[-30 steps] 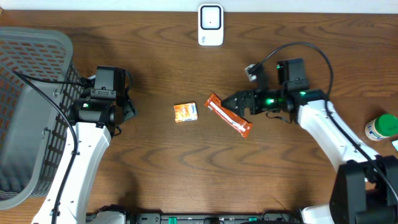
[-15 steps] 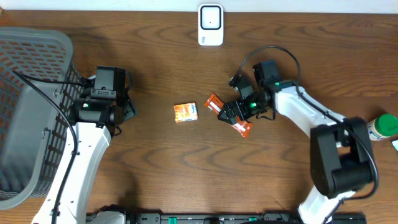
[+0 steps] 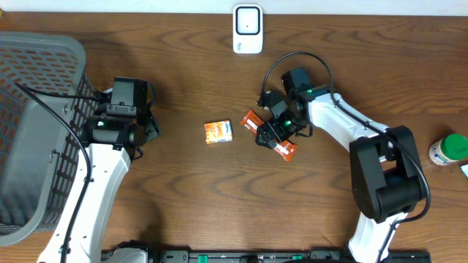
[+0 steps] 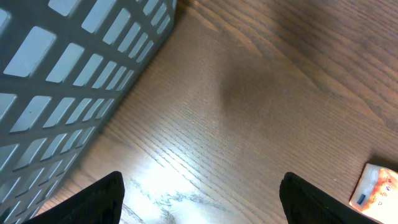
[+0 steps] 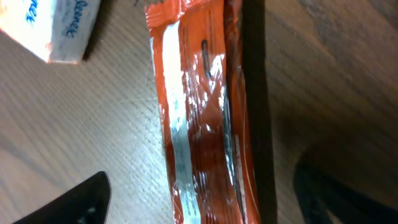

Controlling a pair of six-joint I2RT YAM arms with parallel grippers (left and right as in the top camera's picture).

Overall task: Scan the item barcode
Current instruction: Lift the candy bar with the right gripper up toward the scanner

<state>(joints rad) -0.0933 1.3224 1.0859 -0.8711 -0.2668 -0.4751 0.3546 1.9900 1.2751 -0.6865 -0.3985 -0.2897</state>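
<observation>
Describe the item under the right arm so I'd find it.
From the white plastic scanner at the brown wooden table's far edge, come toward the middle. The long shiny orange wrapper lies slanted there; the orange carton beside it is short and squarish.

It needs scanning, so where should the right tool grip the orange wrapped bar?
Likely across the narrow width at mid-length, from straight above: the orange wrapped bar lies flat on the table, long edges free, and the open right tool straddles it.
</observation>
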